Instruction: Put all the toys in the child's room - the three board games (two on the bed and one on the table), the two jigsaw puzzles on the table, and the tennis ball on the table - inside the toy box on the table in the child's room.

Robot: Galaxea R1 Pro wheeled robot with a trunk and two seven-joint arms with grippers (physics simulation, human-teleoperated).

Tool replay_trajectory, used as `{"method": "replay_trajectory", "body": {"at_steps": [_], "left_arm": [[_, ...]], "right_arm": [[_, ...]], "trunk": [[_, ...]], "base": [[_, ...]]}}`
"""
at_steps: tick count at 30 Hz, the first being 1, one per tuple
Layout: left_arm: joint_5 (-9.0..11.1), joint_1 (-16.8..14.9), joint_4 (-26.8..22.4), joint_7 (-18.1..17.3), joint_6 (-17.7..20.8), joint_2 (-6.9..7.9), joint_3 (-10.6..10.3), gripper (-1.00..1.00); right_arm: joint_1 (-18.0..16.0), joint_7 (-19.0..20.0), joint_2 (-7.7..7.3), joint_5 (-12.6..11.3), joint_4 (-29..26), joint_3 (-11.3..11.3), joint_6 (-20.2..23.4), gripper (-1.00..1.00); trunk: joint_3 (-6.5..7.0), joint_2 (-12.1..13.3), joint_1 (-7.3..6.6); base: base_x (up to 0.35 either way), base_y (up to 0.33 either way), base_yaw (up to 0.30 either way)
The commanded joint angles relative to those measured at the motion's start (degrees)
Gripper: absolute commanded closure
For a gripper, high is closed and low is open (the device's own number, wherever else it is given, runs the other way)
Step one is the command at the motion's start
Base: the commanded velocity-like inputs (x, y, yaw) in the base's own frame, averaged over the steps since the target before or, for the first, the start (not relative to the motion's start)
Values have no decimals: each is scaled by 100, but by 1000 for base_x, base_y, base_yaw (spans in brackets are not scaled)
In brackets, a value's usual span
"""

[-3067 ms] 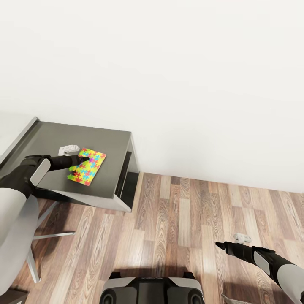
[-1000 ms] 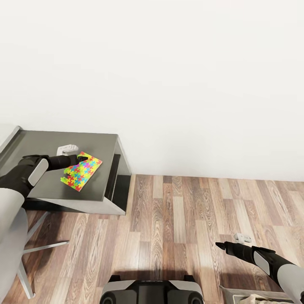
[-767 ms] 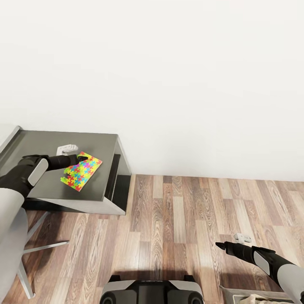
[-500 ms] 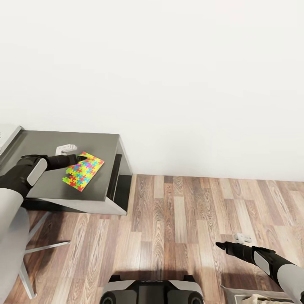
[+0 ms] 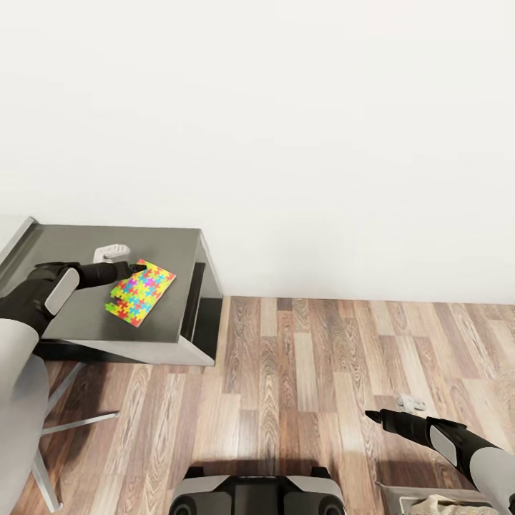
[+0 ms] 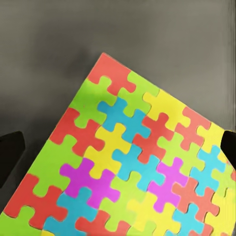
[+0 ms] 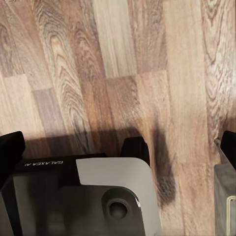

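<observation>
Robot base (image 5: 257, 493) at frame bottom. Right gripper (image 5: 373, 415) idle over wood floor (image 5: 300, 372), jaws apart, empty. Left gripper (image 5: 136, 270) at far-left edge of jigsaw puzzle (image 5: 139, 292) flat on dark grey cabinet top (image 5: 172, 250); jaws spread wide, not clamped. Risk: thin board skids toward cabinet edge, or fingertips scrape top and miss the grip.

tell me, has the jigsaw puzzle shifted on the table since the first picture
Yes, slightly: the jigsaw puzzle now lies closer to the right edge of the table than before.
</observation>
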Motion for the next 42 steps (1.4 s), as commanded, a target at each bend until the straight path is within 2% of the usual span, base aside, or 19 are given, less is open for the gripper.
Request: {"method": "replay_trajectory", "body": {"at_steps": [1, 17, 42], "left_arm": [[22, -4, -4, -1, 18, 7, -24, -100], [22, -4, 1, -2, 16, 41, -30, -100], [22, -4, 0, -1, 13, 55, -30, -100]], "right_arm": [[-3, 12, -4, -59, -5, 31, 37, -100], [-3, 11, -4, -59, -5, 31, 53, -100], [-3, 11, -4, -59, -5, 31, 38, -100]], "trunk": [[-4, -9, 3], [75, -9, 3], [79, -9, 3]], "base": [[0, 2, -131], [-30, 57, -188], [-68, 93, -32]]}}
